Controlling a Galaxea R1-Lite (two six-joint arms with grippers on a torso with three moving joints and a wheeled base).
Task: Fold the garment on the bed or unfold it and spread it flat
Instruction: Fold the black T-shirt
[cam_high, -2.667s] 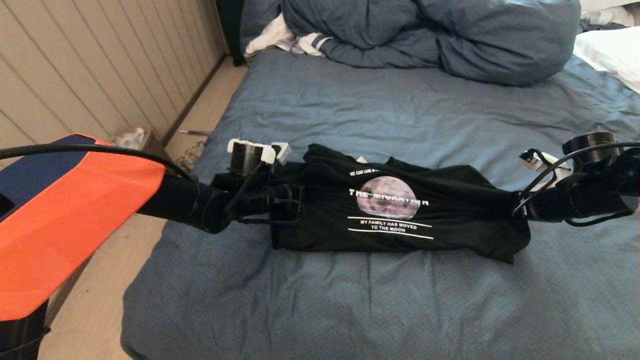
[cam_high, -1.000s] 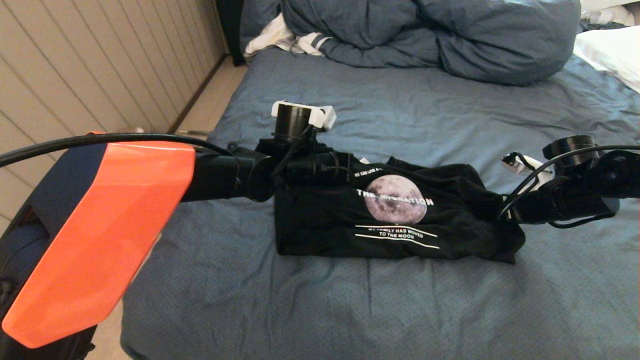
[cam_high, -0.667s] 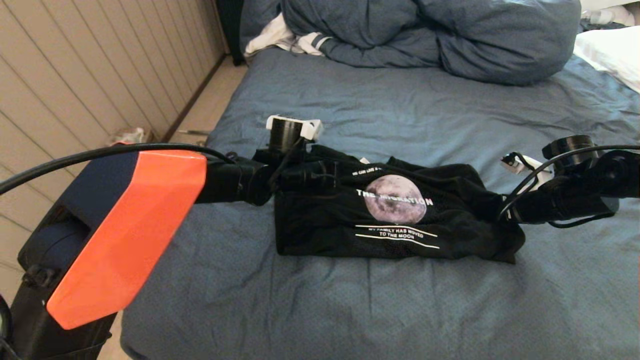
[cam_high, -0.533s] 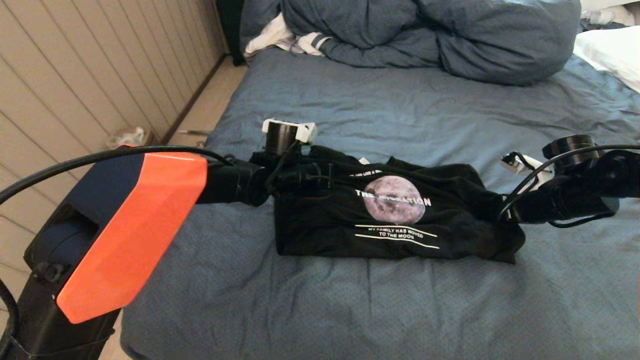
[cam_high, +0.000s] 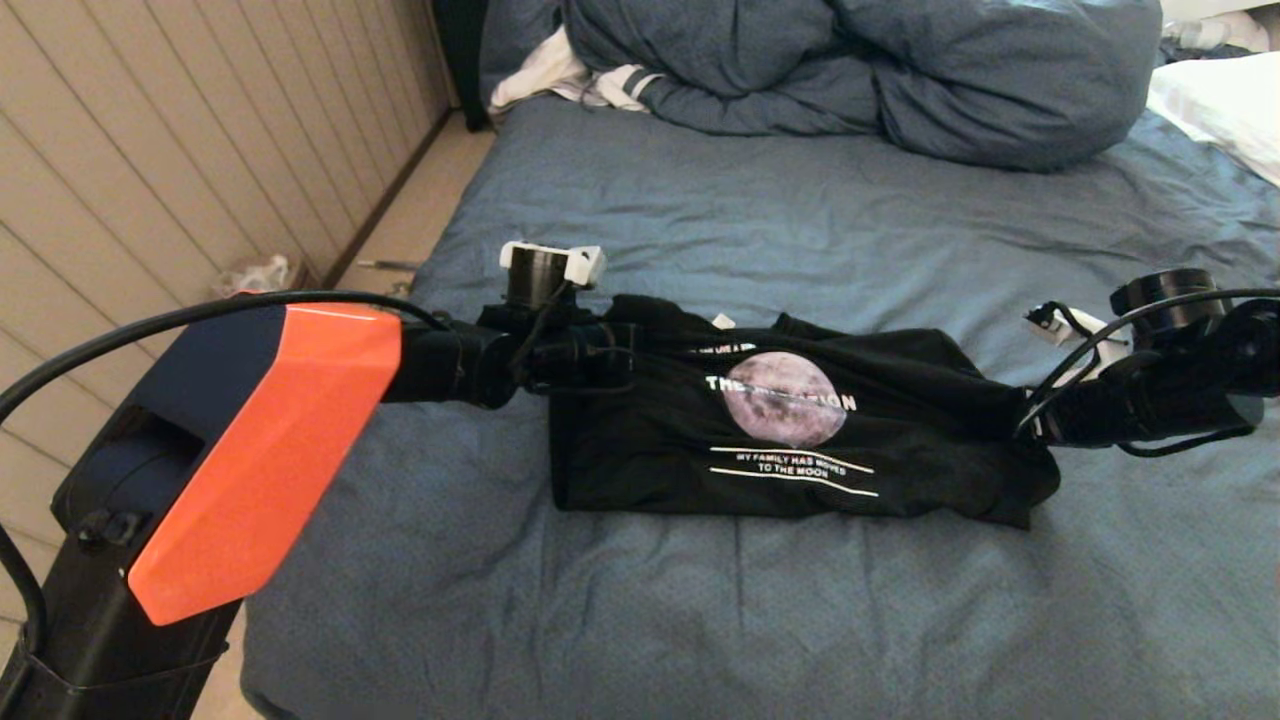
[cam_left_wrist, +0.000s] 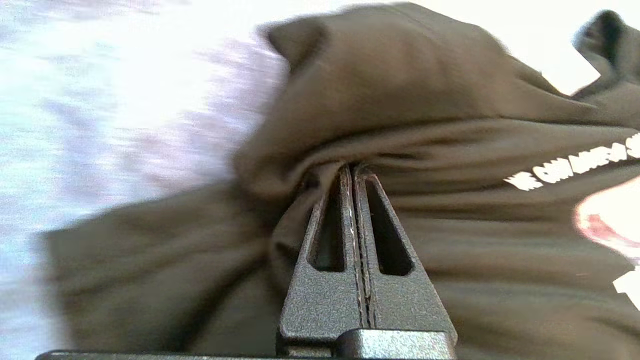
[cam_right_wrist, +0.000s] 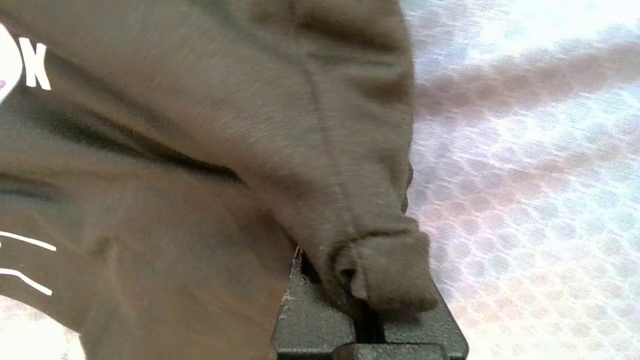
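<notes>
Pale beige wall (cam_high: 170, 120) of vertical panels runs along the left, meeting a strip of light wood floor (cam_high: 410, 215) with a dark baseboard at the joint. Small clutter (cam_high: 255, 272) sits on the floor against the wall, too small to identify, and a dark upright object (cam_high: 462, 55) stands at the far end of the floor strip. At the far end a bunched blue-grey duvet (cam_high: 860, 70) is heaped, with a white striped cloth (cam_high: 570, 80) tucked at its left and a white pillow (cam_high: 1225, 105) at the right edge; lighting is soft and even.
</notes>
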